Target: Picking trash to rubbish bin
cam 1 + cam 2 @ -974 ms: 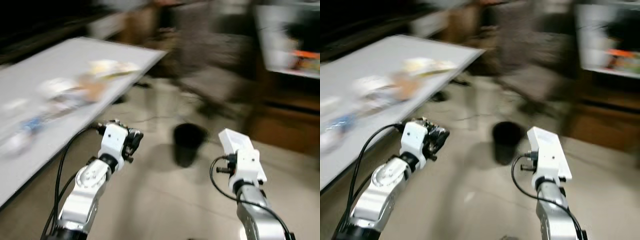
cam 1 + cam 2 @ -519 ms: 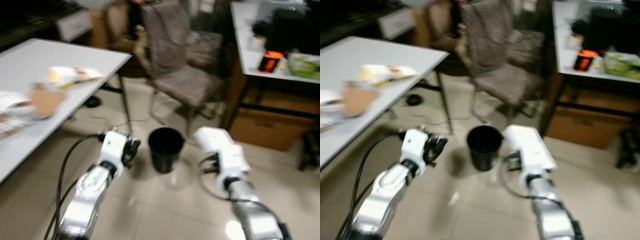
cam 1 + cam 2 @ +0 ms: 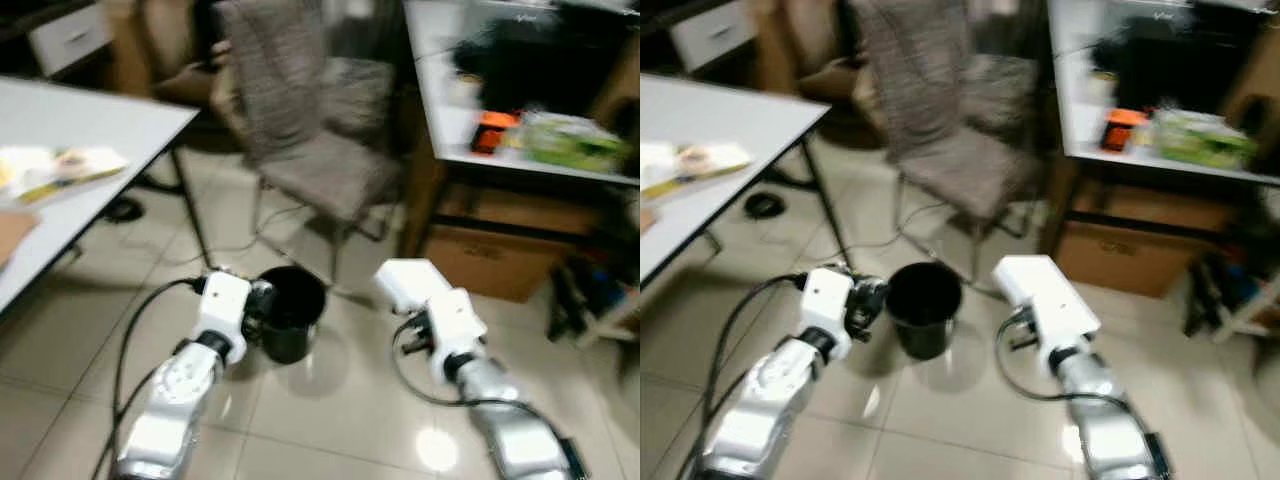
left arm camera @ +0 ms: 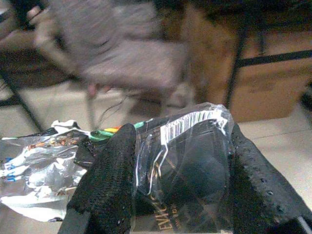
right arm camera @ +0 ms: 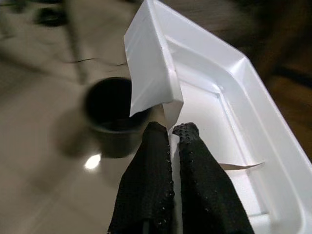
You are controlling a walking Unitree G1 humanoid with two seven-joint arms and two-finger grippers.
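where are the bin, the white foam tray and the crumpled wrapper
bin [image 3: 925,295], right eye view, dark inside of its mouth
white foam tray [image 5: 229,122], right wrist view, inner floor
crumpled wrapper [image 4: 190,146], left wrist view, clear film below barcode

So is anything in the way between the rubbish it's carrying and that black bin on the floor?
Nothing visible. The left pincer grips a crinkly wrapper right beside the black bin; the right pincer pinches a white foam tray just to the bin's other side. The bin's mouth looks open.
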